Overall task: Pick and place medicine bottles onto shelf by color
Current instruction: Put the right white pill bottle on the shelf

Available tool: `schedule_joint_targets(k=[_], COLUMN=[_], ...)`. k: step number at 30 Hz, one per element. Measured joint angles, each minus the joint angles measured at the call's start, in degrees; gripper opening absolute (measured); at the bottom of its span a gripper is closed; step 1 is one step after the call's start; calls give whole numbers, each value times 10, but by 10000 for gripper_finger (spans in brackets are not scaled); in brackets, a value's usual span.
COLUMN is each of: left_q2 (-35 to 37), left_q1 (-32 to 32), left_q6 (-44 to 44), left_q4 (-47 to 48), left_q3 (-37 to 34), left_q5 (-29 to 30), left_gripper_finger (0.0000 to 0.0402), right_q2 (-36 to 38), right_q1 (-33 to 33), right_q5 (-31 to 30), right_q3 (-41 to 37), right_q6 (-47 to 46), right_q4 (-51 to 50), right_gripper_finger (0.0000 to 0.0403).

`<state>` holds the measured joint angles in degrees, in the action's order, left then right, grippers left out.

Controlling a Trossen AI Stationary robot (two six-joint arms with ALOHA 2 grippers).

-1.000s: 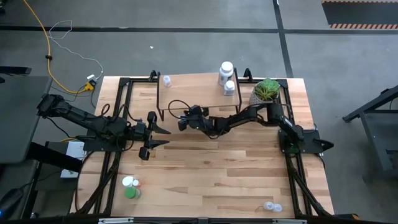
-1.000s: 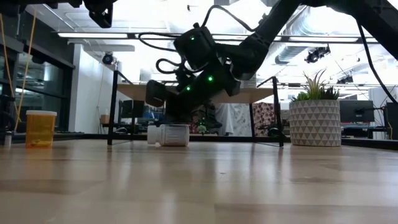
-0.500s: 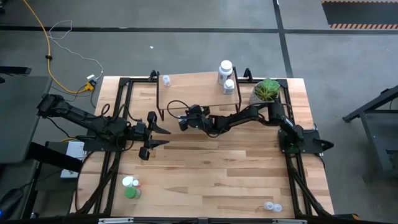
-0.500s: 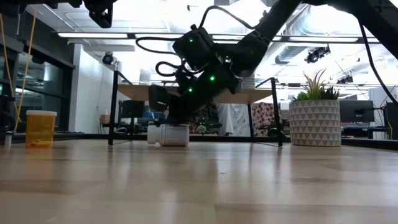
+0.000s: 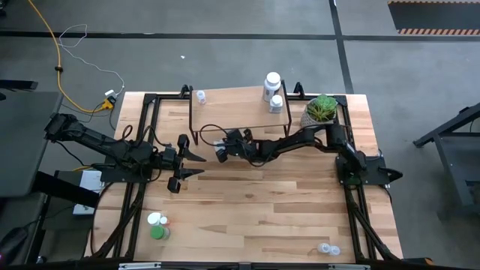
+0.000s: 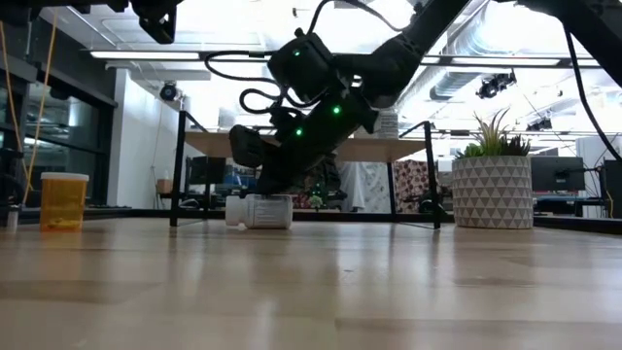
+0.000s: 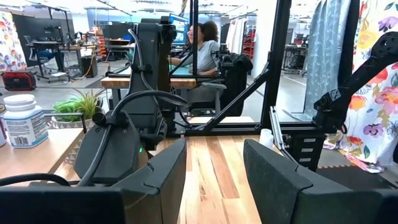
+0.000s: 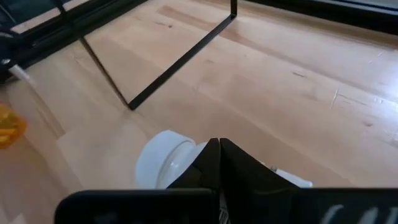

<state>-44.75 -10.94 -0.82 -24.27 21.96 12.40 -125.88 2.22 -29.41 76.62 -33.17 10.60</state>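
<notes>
My right gripper's (image 8: 219, 146) jaws are pressed together, tips meeting with no gap, and hold nothing — they sit low over a white bottle (image 6: 260, 211) that lies on its side on the table (image 5: 262, 202), just in front of the shelf (image 5: 232, 101). In the wrist view the bottle's cap end shows directly beyond my closed tips; whether they touch it I cannot tell. My left gripper (image 5: 187, 166) waits well apart on the table's left, jaws partly open and empty. On the shelf stand two white bottles (image 5: 273, 91) at the right end and a small one (image 5: 201, 96) at the left corner. A green bottle (image 5: 157, 232) with a white one beside it stands near the front left; a clear bottle (image 5: 327, 249) lies front right. An orange bottle (image 6: 63, 200) stands at far left in the low view — the plant (image 5: 321, 109) is beside the shelf
</notes>
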Motion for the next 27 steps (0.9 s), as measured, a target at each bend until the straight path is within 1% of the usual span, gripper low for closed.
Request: schedule_joint_targets(k=[5, 12, 19, 24, 27], left_q2=[0, 0, 0, 0, 0], left_q1=[0, 0, 0, 0, 0], left_q6=[0, 0, 0, 0, 0], left_q4=[1, 4, 5, 5, 5], left_q3=[0, 0, 0, 0, 0], left_q5=[0, 0, 0, 0, 0], left_gripper_finger=[149, 149, 149, 149, 149], right_q2=[19, 44, 46, 54, 76], right_q1=[-5, -17, -41, -63, -75], right_q5=[11, 15, 67, 44, 21], right_q3=[-2, -3, -6, -4, -4], right_q6=[7, -9, -31, -28, -18], right_q4=[-33, -143, -219, -245, -261], right_gripper_finger=[0, 0, 0, 0, 0])
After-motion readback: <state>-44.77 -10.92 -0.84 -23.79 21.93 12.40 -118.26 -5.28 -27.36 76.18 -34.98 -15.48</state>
